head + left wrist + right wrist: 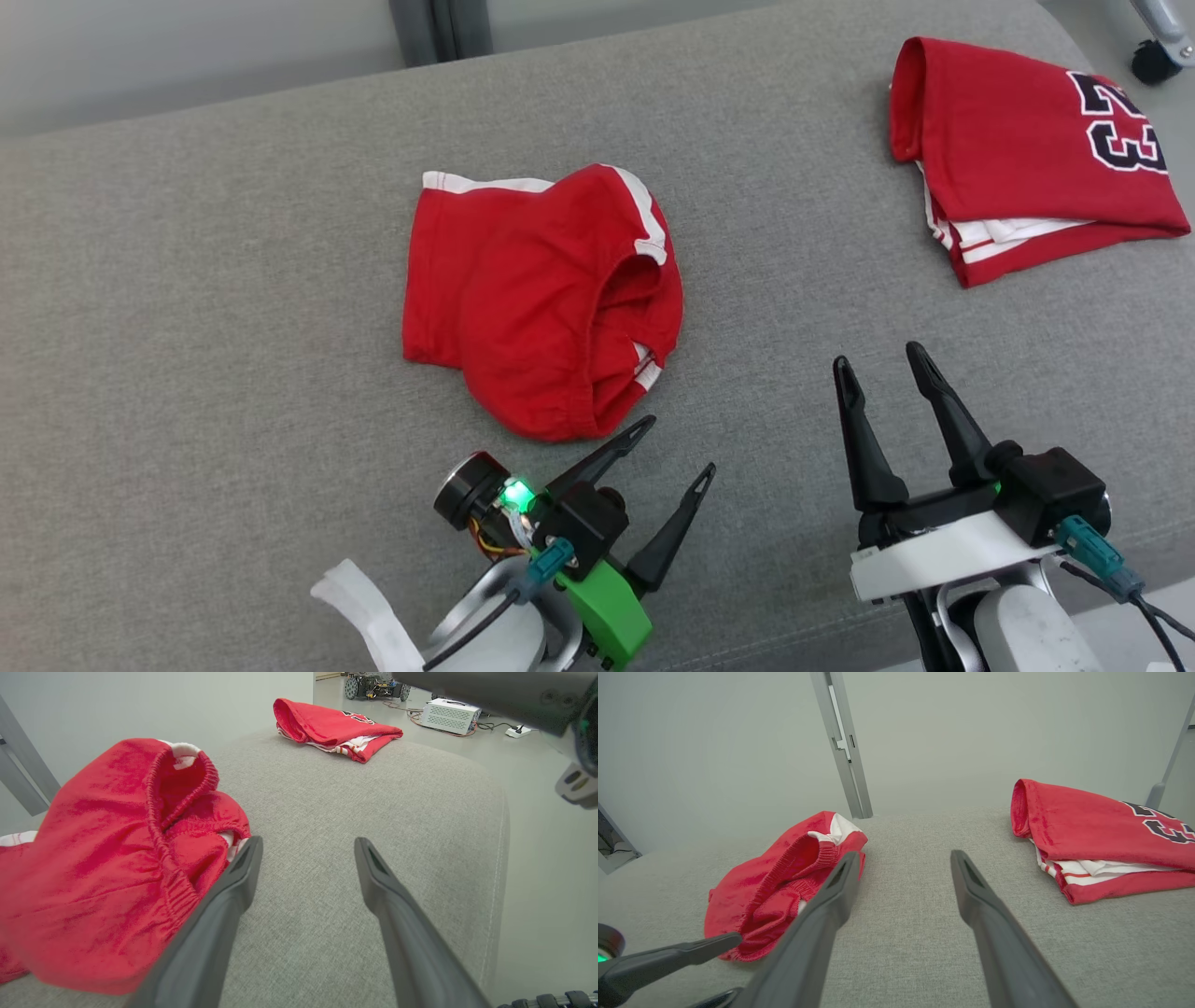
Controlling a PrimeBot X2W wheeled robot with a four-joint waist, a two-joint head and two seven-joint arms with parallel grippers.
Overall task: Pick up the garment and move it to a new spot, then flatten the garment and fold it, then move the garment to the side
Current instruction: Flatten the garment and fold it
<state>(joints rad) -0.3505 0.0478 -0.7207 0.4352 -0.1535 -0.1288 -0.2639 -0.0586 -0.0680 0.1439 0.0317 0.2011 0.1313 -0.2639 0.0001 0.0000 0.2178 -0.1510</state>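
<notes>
The garment (532, 299), red shorts with white side stripes and an elastic waistband, lies crumpled in the middle of the grey cushion (233, 327). My left gripper (680, 444) is open just in front of its near edge, one fingertip close to the fabric, nothing between the fingers. In the left wrist view the garment (103, 858) bulges beside the left finger of that gripper (308, 841). My right gripper (878, 355) is open over bare cushion to the garment's right. From the right wrist, the garment (761, 891) sits left of the open right gripper (904, 854).
A folded red jersey (1018, 149) with a black number lies at the cushion's far right, also in the wrist views as the jersey (334, 725) (1092, 826). The cushion's right edge (500, 858) drops to the floor, where a white box (451, 715) stands. A metal post (843, 742) rises behind.
</notes>
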